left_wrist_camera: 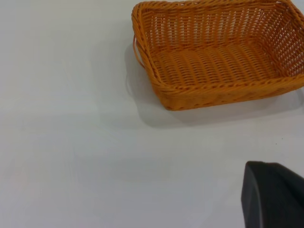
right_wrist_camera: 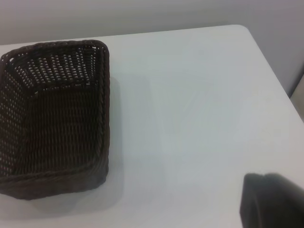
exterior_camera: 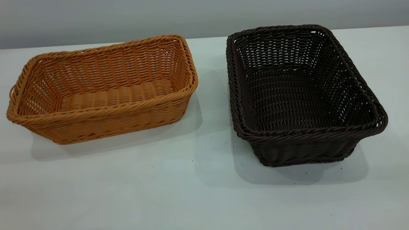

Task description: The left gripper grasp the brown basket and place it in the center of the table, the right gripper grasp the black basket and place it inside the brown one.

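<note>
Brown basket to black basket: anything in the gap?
Nothing. In the exterior view only bare table and shadow separate the brown basket from the black basket; they don't touch.

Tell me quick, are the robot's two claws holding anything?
Left gripper: holds nothing; open or shut cannot be told.
Right gripper: holds nothing; open or shut cannot be told.

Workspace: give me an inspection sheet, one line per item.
Surface: white table, a few tiny dark specks.
Job's things: brown basket at exterior left, black basket at right; both upright, empty, apart.
Clutter: nothing seen.
Grippers: left gripper and right gripper each show only as a dark part at a wrist view's edge, clear of the baskets.
Cables: nothing seen.
Surroundings: plain grey wall.
</note>
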You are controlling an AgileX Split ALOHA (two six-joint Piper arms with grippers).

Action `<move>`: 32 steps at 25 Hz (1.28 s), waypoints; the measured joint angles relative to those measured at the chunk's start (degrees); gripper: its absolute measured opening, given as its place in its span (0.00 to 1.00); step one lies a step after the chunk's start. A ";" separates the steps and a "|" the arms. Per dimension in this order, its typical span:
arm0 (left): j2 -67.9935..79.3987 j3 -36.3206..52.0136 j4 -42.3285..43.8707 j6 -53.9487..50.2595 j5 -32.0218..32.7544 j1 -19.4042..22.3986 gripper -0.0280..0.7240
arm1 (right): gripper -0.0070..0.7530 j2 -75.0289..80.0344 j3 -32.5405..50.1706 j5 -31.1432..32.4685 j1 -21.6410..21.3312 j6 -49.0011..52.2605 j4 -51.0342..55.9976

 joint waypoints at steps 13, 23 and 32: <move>0.00 0.00 0.00 0.00 0.00 -0.06 0.04 | 0.01 0.00 0.00 0.00 0.00 -0.06 1.19; 0.00 -0.13 -0.23 0.46 -0.08 -0.06 0.05 | 0.03 0.00 -0.47 0.82 0.00 -1.07 2.55; 2.75 -4.50 -5.58 13.24 -3.82 -0.06 0.50 | 0.41 5.27 -4.71 3.62 0.04 -11.06 11.19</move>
